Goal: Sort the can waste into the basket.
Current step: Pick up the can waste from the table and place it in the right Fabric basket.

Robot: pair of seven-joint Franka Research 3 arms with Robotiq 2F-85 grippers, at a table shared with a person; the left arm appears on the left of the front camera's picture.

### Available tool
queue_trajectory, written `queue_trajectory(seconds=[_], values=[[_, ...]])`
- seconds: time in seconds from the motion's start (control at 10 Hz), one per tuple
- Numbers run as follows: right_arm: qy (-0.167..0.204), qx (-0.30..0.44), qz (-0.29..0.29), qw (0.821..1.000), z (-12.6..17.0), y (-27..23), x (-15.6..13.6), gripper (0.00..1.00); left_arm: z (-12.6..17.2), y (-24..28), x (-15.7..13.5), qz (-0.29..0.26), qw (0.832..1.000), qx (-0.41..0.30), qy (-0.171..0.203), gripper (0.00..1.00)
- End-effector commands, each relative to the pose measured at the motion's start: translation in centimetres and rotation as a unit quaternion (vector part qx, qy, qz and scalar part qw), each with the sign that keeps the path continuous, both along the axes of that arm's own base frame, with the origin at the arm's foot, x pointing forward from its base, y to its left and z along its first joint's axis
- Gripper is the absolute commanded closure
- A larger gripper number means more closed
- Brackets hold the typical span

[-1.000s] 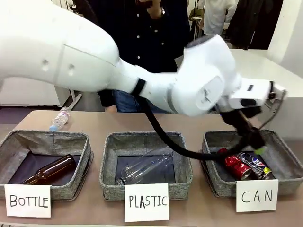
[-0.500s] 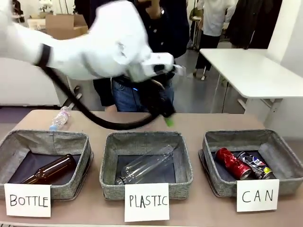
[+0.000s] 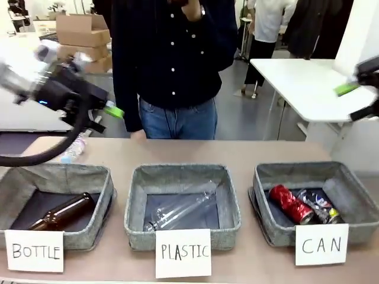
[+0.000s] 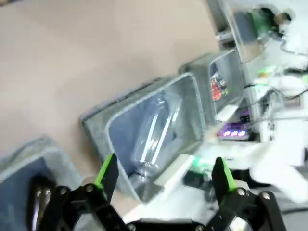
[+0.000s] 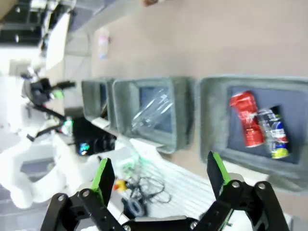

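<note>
The table (image 3: 249, 151) carries three grey woven baskets along its near edge, each with a handwritten white sign on its front: "BOTTLE" (image 3: 34, 251), "PLASTIC" (image 3: 183, 252) and "CAN" (image 3: 321, 244). A person in a dark shirt and jeans (image 3: 174, 59) stands at the far edge.

The CAN basket (image 3: 278, 232) sits at the near right corner and holds both cans. They lie on their sides, close together and parallel, with their long axes running diagonally from far-left to near-right. The red can (image 3: 290, 204) is crumpled and shiny. The dark can (image 3: 320, 207) has its yellow end toward the near wall.

The right wrist view looks down on them (red can (image 5: 246, 118), dark can (image 5: 274, 134)) and shows a round red, white and blue logo, its lettering too blurred to read.

A clear plastic bottle (image 3: 183, 210) lies in the middle basket. A brown glass bottle (image 3: 62, 213) lies in the left one. A small clear bottle (image 3: 74, 148) lies at the table's far left edge.

The left gripper (image 3: 105, 118) hangs above that far left edge. The right gripper (image 3: 358, 100) is raised off to the right. Both stand spread wide and empty, as their wrist views confirm (left (image 4: 164, 168), right (image 5: 159, 168)).
</note>
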State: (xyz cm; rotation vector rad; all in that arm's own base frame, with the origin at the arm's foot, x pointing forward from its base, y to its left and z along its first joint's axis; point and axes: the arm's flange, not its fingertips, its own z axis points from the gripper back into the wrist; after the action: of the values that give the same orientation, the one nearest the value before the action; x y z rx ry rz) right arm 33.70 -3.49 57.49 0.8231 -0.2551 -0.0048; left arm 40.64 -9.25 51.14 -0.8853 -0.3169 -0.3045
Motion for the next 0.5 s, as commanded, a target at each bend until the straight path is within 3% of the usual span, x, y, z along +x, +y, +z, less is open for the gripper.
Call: queue_trajectory(seconds=[0.0, 0.2, 0.3, 0.4], values=[[0.074, 0.061, -0.014, 0.995, 0.0, 4.8, 1.7, 0.00, 1.7, 8.2, -1.2, 0.006, 0.994, -0.107, 0.020, 0.00], [0.148, 0.125, -0.054, 0.980, 0.1, 7.1, 3.2, 0.00, 1.8, 15.9, -3.8, -0.018, 0.974, -0.224, -0.010, 0.00], [0.164, 0.170, -0.099, 0.967, 0.4, 7.3, 4.0, 0.00, 1.2, 18.2, -4.8, 0.006, 0.969, -0.244, -0.026, 0.00], [0.113, 0.084, -0.013, 0.990, -0.9, 7.4, 2.2, 0.00, 2.7, 14.5, -4.2, 0.004, 0.986, -0.169, 0.001, 0.00]])
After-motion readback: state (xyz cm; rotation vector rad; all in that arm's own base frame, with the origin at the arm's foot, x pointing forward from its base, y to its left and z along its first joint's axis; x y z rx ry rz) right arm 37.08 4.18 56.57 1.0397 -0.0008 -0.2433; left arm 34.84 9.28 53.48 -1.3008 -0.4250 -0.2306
